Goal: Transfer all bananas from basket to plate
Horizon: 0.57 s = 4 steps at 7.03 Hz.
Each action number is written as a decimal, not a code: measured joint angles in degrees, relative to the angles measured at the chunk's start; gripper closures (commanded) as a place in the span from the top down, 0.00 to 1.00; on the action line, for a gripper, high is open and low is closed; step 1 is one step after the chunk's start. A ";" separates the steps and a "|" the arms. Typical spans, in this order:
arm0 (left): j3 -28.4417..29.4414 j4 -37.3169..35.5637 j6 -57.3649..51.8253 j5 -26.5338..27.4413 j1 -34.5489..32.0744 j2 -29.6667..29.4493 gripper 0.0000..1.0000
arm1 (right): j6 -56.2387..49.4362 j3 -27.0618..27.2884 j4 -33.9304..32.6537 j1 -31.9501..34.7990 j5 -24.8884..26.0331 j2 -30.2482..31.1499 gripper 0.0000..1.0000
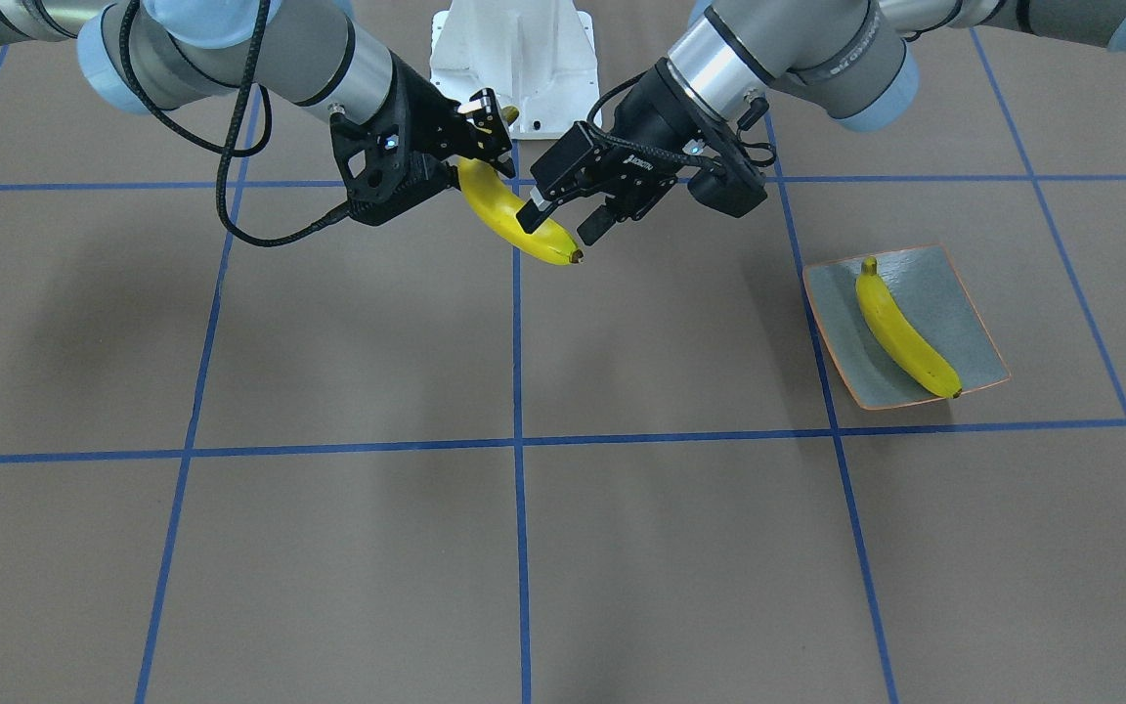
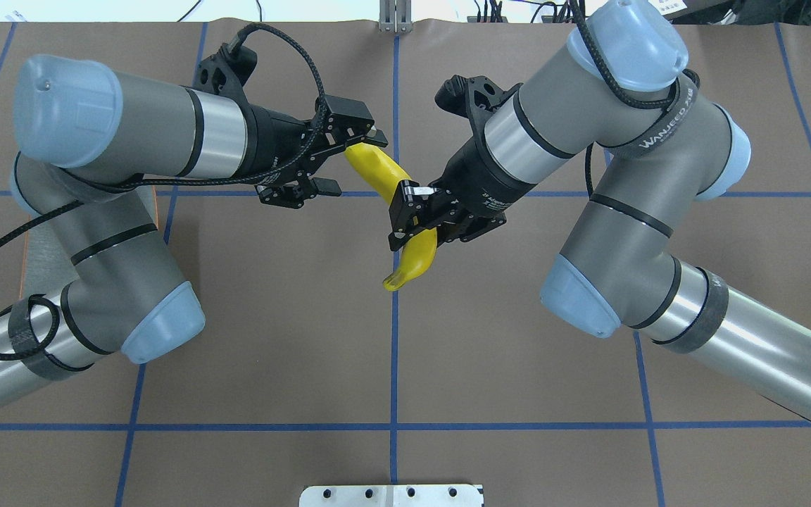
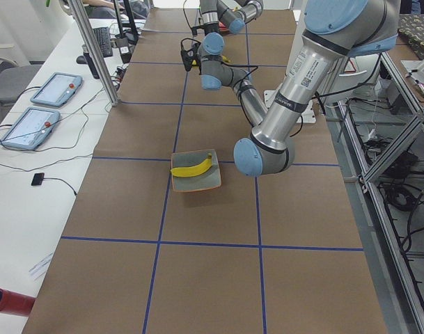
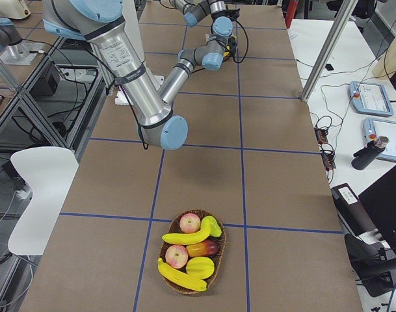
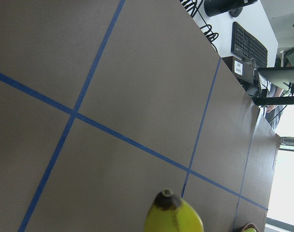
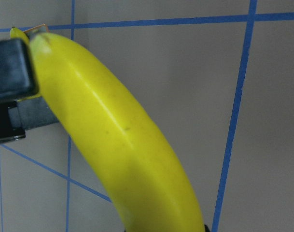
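One banana [image 1: 509, 215] hangs in the air over the table's middle, between both arms. My right gripper [image 2: 405, 215] is shut on it near its stem end. My left gripper [image 1: 561, 223] stands open with its fingers on either side of the dark-tipped end [image 5: 167, 200]. A second banana [image 1: 905, 332] lies diagonally on the grey-blue, orange-rimmed plate [image 1: 959, 293], on my left side. The basket [image 4: 223, 252] stands at the table's right end and holds two more bananas [image 4: 184, 237] among apples and other fruit.
The white robot mount [image 1: 514, 59] stands just behind the two grippers. Blue tape lines cross the brown table. Tablets [image 3: 55, 89] and cables lie on a side bench past the table's far edge. The left arm's elbow [image 2: 159, 331] hides most of the plate in the overhead view.
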<state>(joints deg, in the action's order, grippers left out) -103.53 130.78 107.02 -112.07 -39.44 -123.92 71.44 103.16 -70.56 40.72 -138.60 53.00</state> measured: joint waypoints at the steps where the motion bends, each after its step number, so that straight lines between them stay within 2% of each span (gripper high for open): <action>1: 0.15 -0.03 0.02 0.03 0.22 -0.36 1.00 | 0.01 0.02 -0.01 -0.05 0.00 0.01 0.00; 4: 0.99 -0.16 0.03 0.15 0.99 -1.48 0.99 | 0.01 0.03 0.04 -0.11 -0.08 0.02 0.00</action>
<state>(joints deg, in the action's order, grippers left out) -102.54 130.62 107.05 -111.92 -38.45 -125.40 71.45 103.18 -70.52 40.61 -138.68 53.03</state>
